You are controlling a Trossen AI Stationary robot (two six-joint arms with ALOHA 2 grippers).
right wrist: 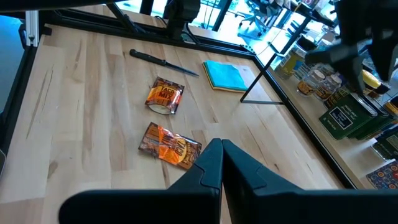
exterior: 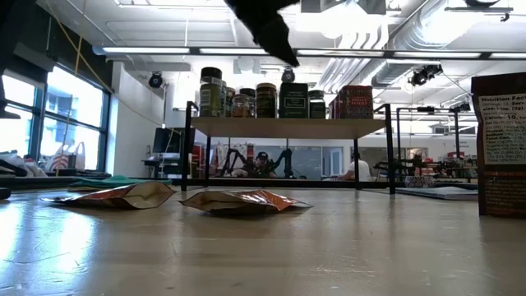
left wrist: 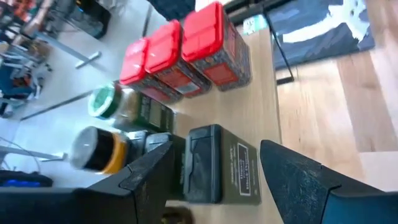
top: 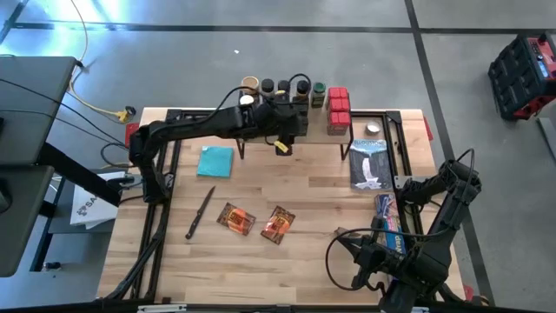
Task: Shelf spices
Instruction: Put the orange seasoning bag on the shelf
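Note:
The shelf [top: 382, 116] stands at the table's far edge, its light top [exterior: 288, 126] carrying jars, dark tins and three red boxes [left wrist: 180, 53]. My left gripper [left wrist: 217, 149] is open over the shelf, its fingers above and clear of a dark green tin [left wrist: 214, 165] that stands on the shelf top. Two orange packets [top: 235, 218] [top: 278, 224] lie flat on the table. My right gripper [right wrist: 222, 165] is shut and waits well above the table's near right.
A teal cloth [top: 215, 161] and a black knife [top: 200, 213] lie left of the packets. A long blue box [top: 387, 222] and a printed flat pack [top: 371, 163] sit on the right. A brown labelled package [exterior: 501, 144] stands near the low camera.

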